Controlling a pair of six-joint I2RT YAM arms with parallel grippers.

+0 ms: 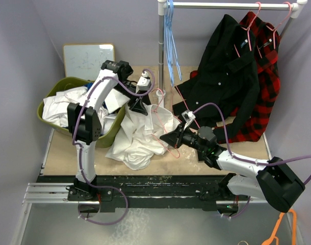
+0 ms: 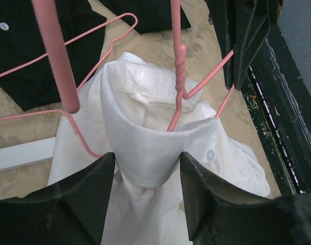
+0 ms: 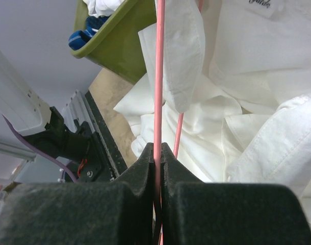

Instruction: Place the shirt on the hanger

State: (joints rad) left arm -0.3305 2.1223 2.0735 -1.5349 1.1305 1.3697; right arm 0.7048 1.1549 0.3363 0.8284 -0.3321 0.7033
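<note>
The white shirt (image 1: 140, 138) lies crumpled on the table's middle. Its collar (image 2: 145, 143) stands up, and the pink hanger's (image 2: 179, 66) twisted neck rises out of the collar opening. My left gripper (image 1: 137, 106) is open. Its fingers (image 2: 89, 204) straddle the collar front in the left wrist view, with fabric between them. My right gripper (image 1: 172, 138) is shut on the hanger's thin wire (image 3: 158, 76), low at the shirt's right side, and also shows in the left wrist view (image 2: 242, 46). The hanger (image 1: 168, 125) is partly buried in the white shirt (image 3: 257, 76).
A green basket (image 1: 48, 120) of white clothes stands at the left. A rack pole (image 1: 162, 51) stands behind the shirt with blue hangers (image 1: 170, 41). A black shirt (image 1: 229, 66) and a plaid shirt (image 1: 270, 76) hang at the right. A whiteboard (image 1: 88, 58) leans at the back.
</note>
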